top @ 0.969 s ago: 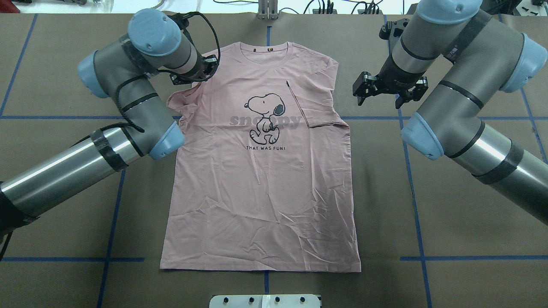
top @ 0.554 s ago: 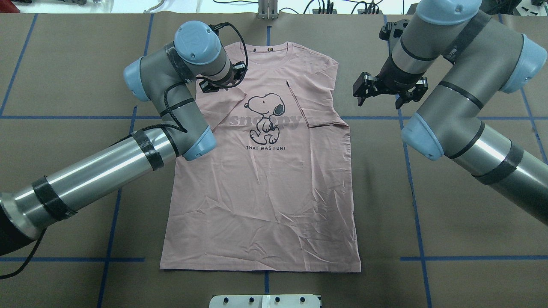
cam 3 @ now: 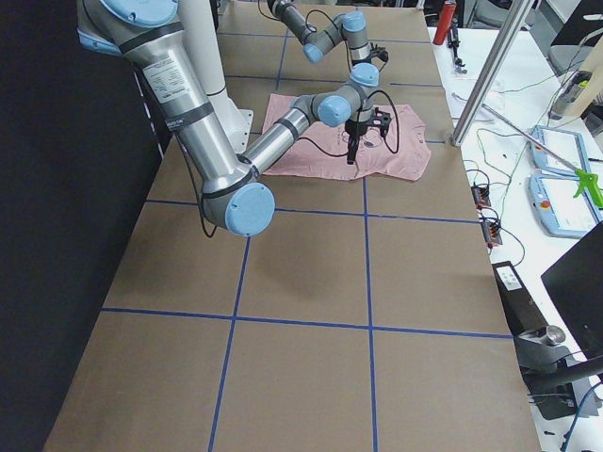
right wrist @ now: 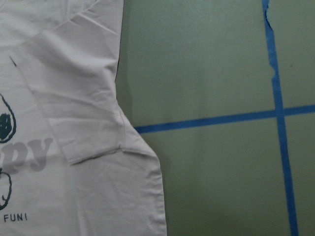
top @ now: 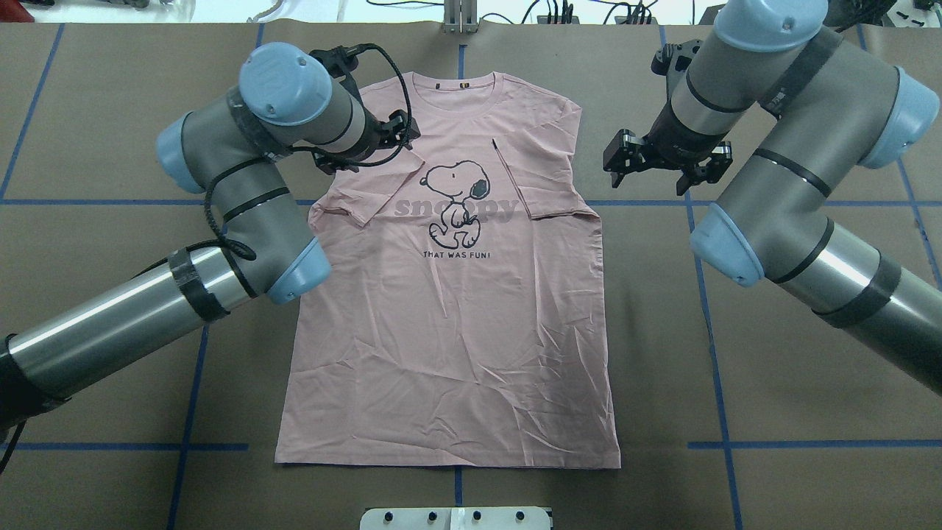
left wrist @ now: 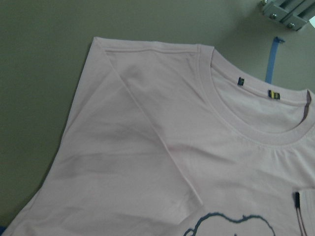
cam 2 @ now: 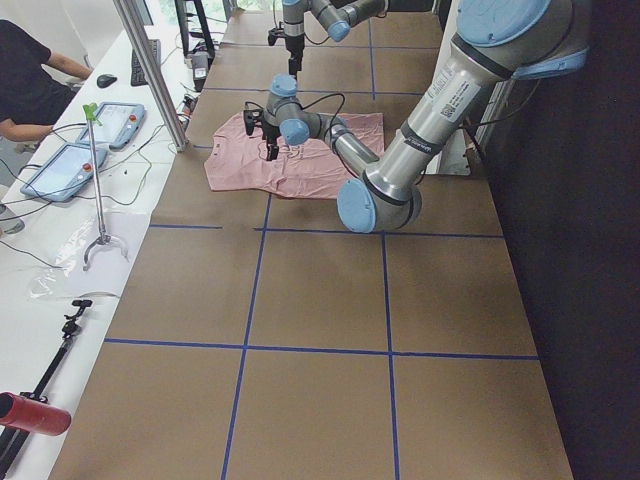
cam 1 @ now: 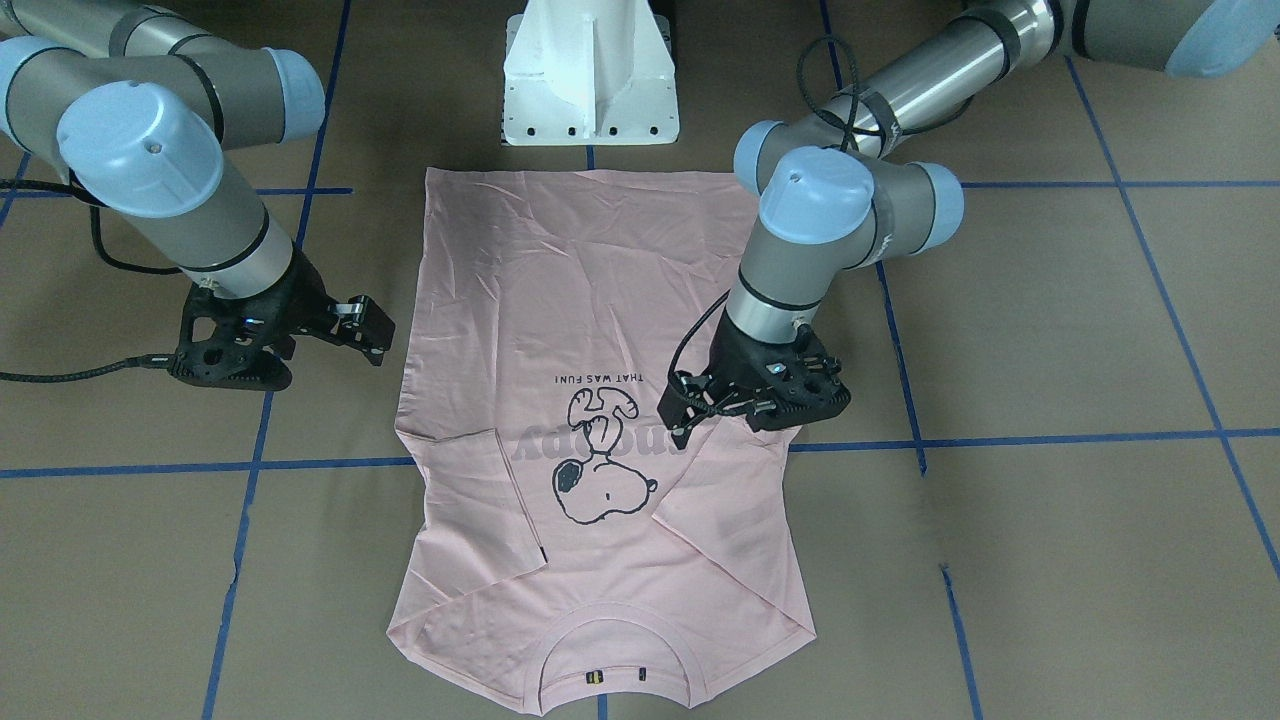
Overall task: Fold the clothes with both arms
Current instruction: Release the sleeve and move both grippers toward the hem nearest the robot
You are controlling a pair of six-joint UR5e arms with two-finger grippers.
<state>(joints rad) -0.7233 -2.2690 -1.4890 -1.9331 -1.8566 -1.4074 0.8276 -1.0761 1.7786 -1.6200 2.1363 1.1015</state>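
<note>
T-shirt (top: 449,331), print up, sleeves (top: 548,184) folded inward to narrow it; left gripper (cam 1: 682,412) above one, seemingly parted, empty; right gripper (top: 649,168) spread wide, clear alongside.

The only plainly legible print sits on the pale pink T-shirt (top: 449,353). Directly below the Snoopy cartoon (top: 455,202) on its chest, small black capitals read "THAT WAS FUN!" (top: 456,255) — upside down in the front-facing view. Behind the cartoon, level with its middle, runs a larger grey lowercase word, "snoopy" (top: 506,211); the cartoon covers its middle letters. The right wrist view catches only "py" and "FUN!". Two small tags (left wrist: 272,94) inside the collar, above the cartoon, show colour but no readable letters. A white sticker (cam 2: 446,96) on the left arm (cam 2: 395,165) and a similar one on the right arm (cam 3: 212,160) carry print too small to read.
</note>
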